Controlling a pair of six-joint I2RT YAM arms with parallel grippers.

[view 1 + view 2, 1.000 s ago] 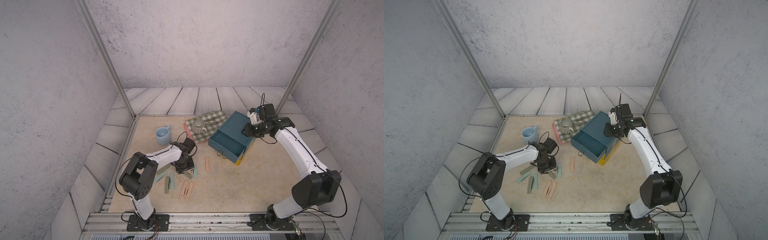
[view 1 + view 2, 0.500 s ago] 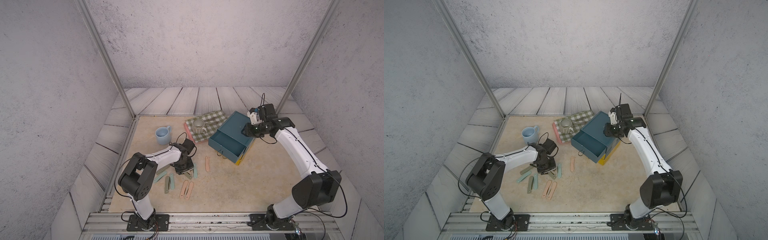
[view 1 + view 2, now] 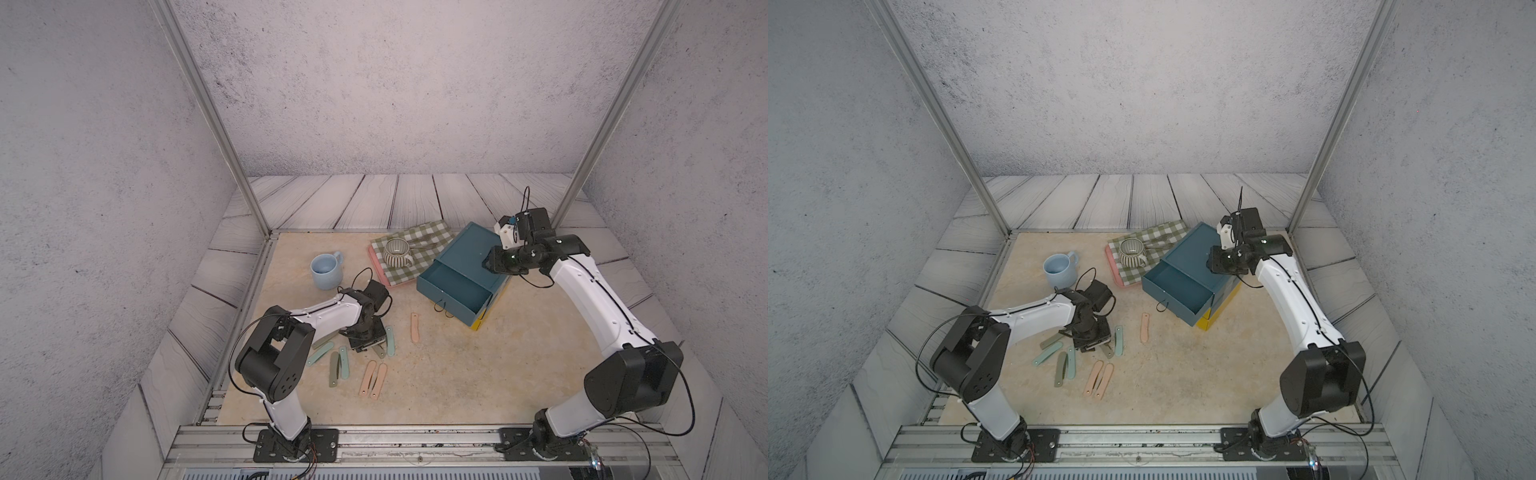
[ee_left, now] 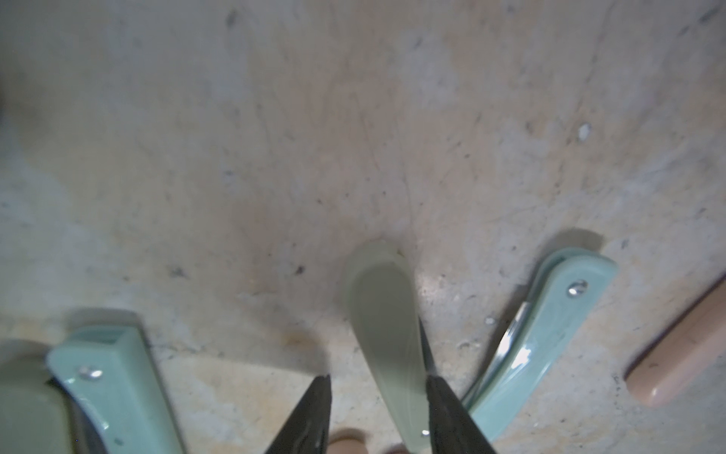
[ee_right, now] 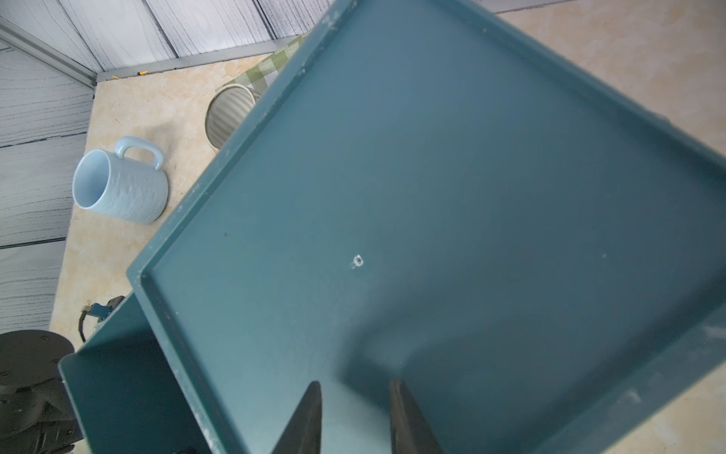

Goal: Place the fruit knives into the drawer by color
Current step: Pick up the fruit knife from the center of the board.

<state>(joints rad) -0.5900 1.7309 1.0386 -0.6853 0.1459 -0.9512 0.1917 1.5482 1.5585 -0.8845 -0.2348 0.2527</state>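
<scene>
**Left gripper closing on an olive-grey knife; drawer waiting open**

The slim olive-grey folded fruit knife [image 4: 387,346], rounded at its ends, is lying flat on the beige stone-look tabletop [image 4: 275,157], and the left gripper [image 4: 378,379] is straddling it. Over the last second its black jaws have been narrowing. One fingertip [image 4: 444,405] is now touching the knife's edge while the opposite one is standing clear, so the gripper is partly open and holding nothing yet. I judge that this grasp is only just beginning and that lifting before both fingertips meet the handle would risk a slip.

A mint-green folded knife [image 4: 542,334], showing its rivet and a sliver of steel blade, is lying just beside the olive one, close enough to get nudged. A peach-pink knife [image 4: 679,346] is lying farther out.

In both top views all nine knives are resting on the tabletop near the left arm. A lone peach-pink folded knife [image 3: 414,327] is lying between that cluster and the small boxy three-drawer chest [image 3: 469,253].

The chest's teal-blue upper drawer [image 3: 451,286] is standing pulled out, with nothing visible inside, so no sorting is done. The right gripper [image 5: 355,383] is staying over the chest's teal top, jaws slightly apart with nothing between them. Whether it is pressing down, I cannot tell.

Beyond the chest, a pale blue ceramic mug [image 3: 325,270] and a striped cup [image 3: 397,252] on a green checked cloth [image 3: 432,237] are standing clear of the work.
</scene>
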